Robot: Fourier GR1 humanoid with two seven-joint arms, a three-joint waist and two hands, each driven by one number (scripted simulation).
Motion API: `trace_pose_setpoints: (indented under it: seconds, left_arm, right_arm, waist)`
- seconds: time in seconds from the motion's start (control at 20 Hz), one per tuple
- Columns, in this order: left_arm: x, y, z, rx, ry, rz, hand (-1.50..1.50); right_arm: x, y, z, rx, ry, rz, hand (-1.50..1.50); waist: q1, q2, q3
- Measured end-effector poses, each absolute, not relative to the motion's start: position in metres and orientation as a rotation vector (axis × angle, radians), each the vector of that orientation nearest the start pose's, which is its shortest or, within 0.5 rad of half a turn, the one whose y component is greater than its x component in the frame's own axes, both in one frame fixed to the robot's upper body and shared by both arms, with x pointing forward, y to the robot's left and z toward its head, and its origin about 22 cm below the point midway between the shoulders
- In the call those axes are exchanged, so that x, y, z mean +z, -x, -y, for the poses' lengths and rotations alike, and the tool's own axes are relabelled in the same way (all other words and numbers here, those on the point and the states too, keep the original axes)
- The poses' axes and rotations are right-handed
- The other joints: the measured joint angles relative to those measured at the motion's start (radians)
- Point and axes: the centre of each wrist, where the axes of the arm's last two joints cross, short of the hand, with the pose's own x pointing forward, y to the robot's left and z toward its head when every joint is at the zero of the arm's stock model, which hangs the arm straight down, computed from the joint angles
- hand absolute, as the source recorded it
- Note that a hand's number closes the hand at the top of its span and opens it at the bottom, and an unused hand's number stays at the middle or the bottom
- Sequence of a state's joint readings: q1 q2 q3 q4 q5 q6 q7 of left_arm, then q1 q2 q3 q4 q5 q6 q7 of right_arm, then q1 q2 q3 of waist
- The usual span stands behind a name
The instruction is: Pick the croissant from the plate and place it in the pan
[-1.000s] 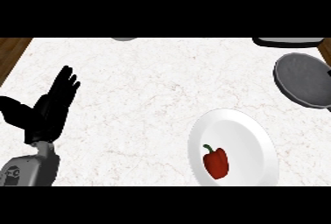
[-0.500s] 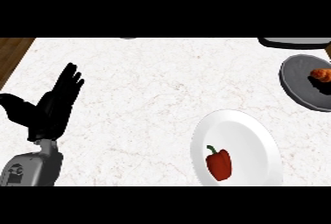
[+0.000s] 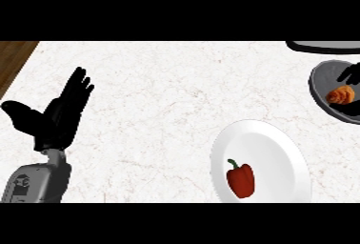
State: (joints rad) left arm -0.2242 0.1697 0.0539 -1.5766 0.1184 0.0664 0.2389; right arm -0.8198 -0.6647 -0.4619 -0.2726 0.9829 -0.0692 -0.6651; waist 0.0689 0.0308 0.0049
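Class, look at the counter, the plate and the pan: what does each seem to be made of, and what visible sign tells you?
Counter: likely marble or similar stone, white with faint veining, matte. Plate: probably glazed ceramic, plain white, with soft shading on its surface. Pan: apparently dark grey metal, dull finish; only partly in view, so uncertain.

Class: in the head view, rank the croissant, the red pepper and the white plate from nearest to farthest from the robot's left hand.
From the left hand, resting open at the left:
1. White plate, lower right.
2. Red pepper, on that plate.
3. Croissant, in the pan at the far right edge.
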Motion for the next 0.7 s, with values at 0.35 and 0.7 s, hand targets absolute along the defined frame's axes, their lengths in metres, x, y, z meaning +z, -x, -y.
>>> trace_pose_setpoints:
  seconds: [0.35,0.7]
  left_arm:
    - [0.064,-0.287,-0.252,-0.004,-0.046,1.552,0.00]
    - [0.068,-0.288,-0.255,0.012,-0.055,1.552,0.00]
  right_arm:
    - [0.078,-0.361,0.472,0.817,0.764,1.521,-1.50]
    - [0.095,-0.341,0.506,0.510,0.577,1.662,-1.50]
  waist:
    - [0.001,0.000,0.002]
    - [-0.015,-0.002,0.003]
